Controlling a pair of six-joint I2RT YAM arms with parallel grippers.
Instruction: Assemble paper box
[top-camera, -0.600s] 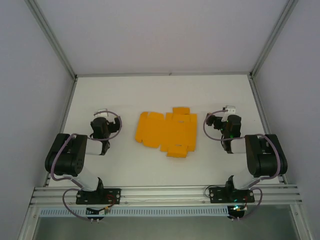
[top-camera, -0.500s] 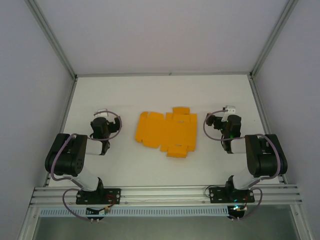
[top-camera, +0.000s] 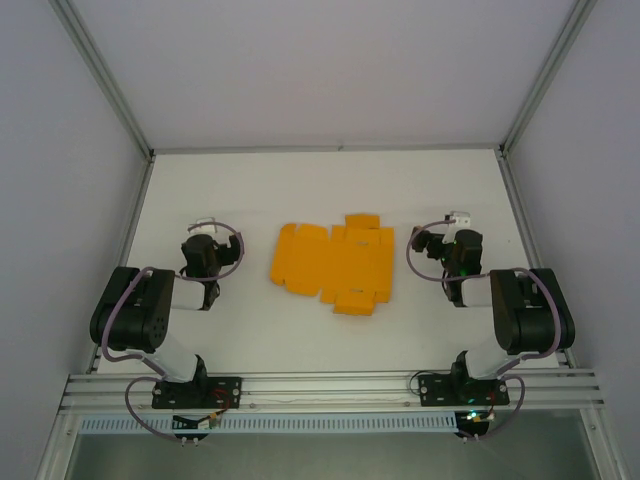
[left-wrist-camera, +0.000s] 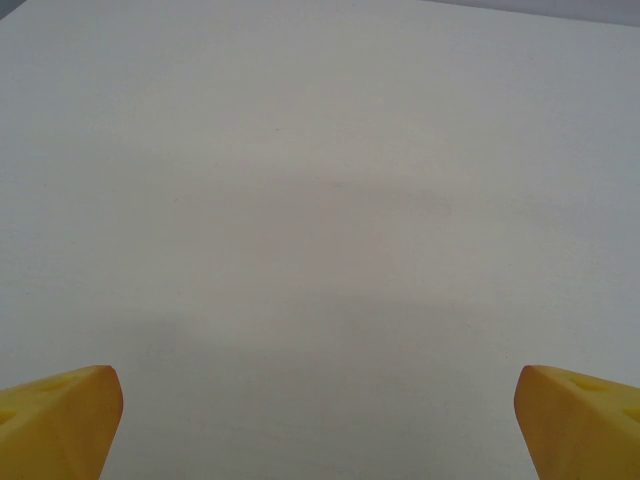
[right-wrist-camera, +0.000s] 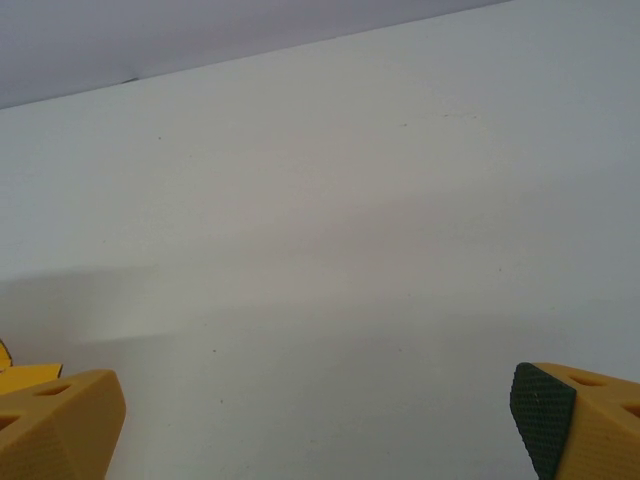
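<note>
One paper box (top-camera: 330, 265) lies on the white table (top-camera: 300, 190) as a flat die-cut sheet of orange-yellow card, its upper face a plain even colour from the top camera and any print too small to make out. The sheet lies between the two grippers, to the right of the left fingers and to the left of the right fingers, well apart from both and touched by neither. Its long axis runs left to right across the table, turned slightly so that the left end sits a little farther back than the right. One small flap juts out on the far edge and another on the near edge, both toward the right end, while the left end is cut in angled steps. There are two arms, the left arm (top-camera: 140, 315) and the right arm (top-camera: 525, 315), each folded back over its base with the wrist pointing toward the far wall. The left gripper (left-wrist-camera: 320, 425) has its two yellow fingers (left-wrist-camera: 60, 425) spread wide with only bare table between them. The right gripper (right-wrist-camera: 320, 425) is spread just as wide, one finger showing a black textured pad (right-wrist-camera: 540, 420), nothing held. A thin yellow sliver (right-wrist-camera: 28, 370) peeks out just beyond the right gripper's left fingertip; whether it is the card's edge I cannot tell
</note>
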